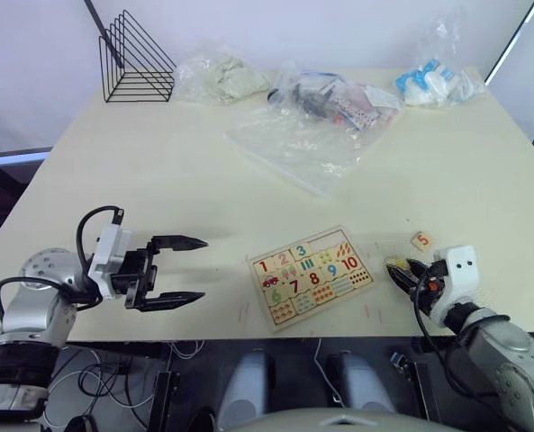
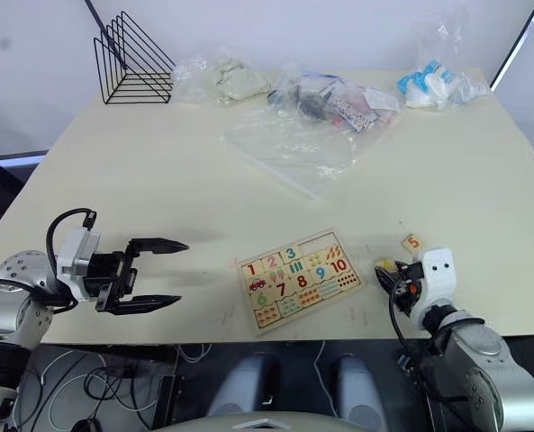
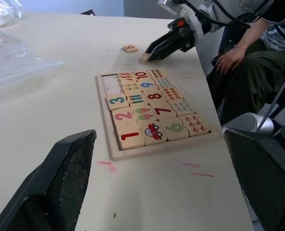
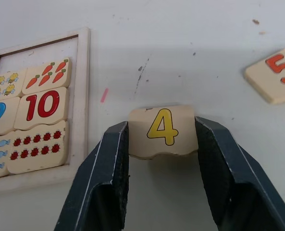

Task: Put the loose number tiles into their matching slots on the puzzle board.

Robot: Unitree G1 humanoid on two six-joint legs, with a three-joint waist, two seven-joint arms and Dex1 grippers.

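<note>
Puzzle board [image 1: 312,276] lower centre of frame, near table's front edge. Right gripper [image 4: 161,137] clamped on yellow 4 tile [image 4: 162,130] beside board — 5 tile [image 1: 420,240] loose nearby. Left gripper [image 1: 187,270] wide open, empty.

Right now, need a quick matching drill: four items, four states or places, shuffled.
Items:
1. 4 tile
2. 5 tile
3. 10 tile
4. left pincer

States:
A. seated in the puzzle board
B. open, holding nothing
C. between the right pincer's fingers
D. loose on the table, beside the board

Pairs: 1-C, 2-D, 3-A, 4-B
</note>
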